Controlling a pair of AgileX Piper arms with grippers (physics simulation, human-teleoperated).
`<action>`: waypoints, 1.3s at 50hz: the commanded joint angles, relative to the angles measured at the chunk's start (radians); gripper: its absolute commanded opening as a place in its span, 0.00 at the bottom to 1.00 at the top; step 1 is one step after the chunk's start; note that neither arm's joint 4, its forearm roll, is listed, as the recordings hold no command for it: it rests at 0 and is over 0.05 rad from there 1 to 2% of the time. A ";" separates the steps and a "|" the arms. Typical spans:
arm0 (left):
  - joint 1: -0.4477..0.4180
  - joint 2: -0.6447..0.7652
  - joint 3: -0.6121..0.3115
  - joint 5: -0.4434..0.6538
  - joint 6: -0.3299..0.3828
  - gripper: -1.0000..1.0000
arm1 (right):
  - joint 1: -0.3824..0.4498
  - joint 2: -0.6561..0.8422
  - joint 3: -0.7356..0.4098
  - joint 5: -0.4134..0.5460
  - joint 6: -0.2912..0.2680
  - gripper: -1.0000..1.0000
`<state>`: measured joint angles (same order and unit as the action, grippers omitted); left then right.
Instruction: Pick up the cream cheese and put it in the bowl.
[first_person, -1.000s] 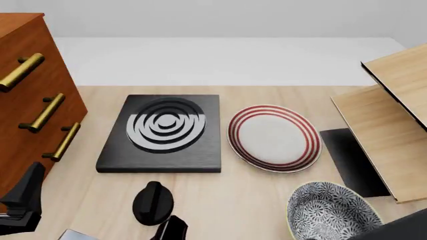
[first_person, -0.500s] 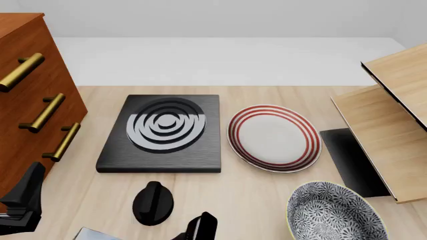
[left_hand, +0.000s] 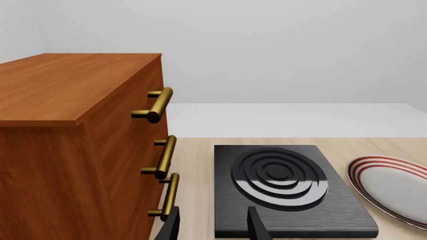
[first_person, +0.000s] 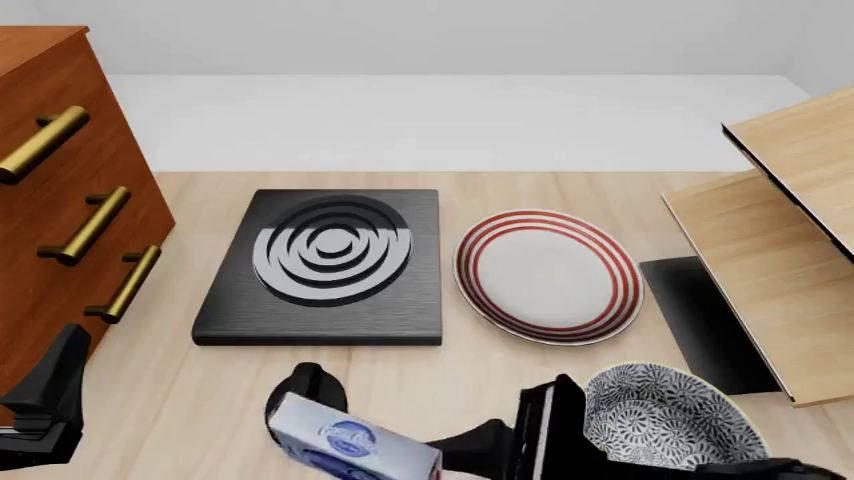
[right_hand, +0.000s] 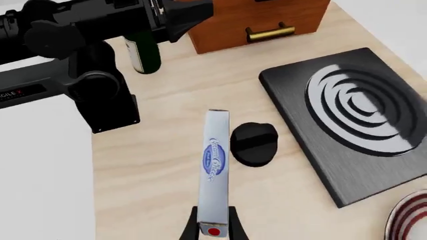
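Note:
The cream cheese (first_person: 354, 445) is a pale blue-grey box with a blue oval logo. It hangs above the table's near edge, in front of a black knob (first_person: 307, 385). My right gripper (first_person: 447, 455) is shut on the box's right end. In the right wrist view the box (right_hand: 215, 170) sticks out lengthwise from between the fingers (right_hand: 192, 231). The patterned bowl (first_person: 654, 395) stands at the near right, just right of the right gripper, and holds nothing I can see. My left gripper (left_hand: 213, 230) is open and empty, low at the near left (first_person: 47, 400).
A wooden cabinet (first_person: 54, 200) with brass handles stands at the left. A black burner plate (first_person: 327, 265) and a white plate with red rings (first_person: 547, 275) lie mid-table. A wooden rack (first_person: 774, 260) and a black pad (first_person: 701, 320) are at the right. The left arm (right_hand: 87, 75) shows in the right wrist view.
My right gripper has carried the cream cheese up and to the right, from the bottom left edge of the front view to beside the bowl. The left arm has not moved.

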<state>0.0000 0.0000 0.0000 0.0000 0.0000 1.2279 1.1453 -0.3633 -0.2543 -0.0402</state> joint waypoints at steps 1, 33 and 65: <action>0.000 0.000 0.000 0.000 0.000 1.00 | -0.104 -0.290 0.047 0.247 -0.022 0.00; 0.000 0.000 0.000 0.000 0.000 1.00 | -0.408 -0.941 -0.002 1.038 -0.084 0.00; 0.000 0.000 0.000 0.000 0.000 1.00 | -0.635 -1.129 -0.127 1.472 -0.195 0.00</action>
<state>0.0000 0.0000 0.0000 0.0000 0.0000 0.6507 0.0535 -0.4727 1.1280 -0.2096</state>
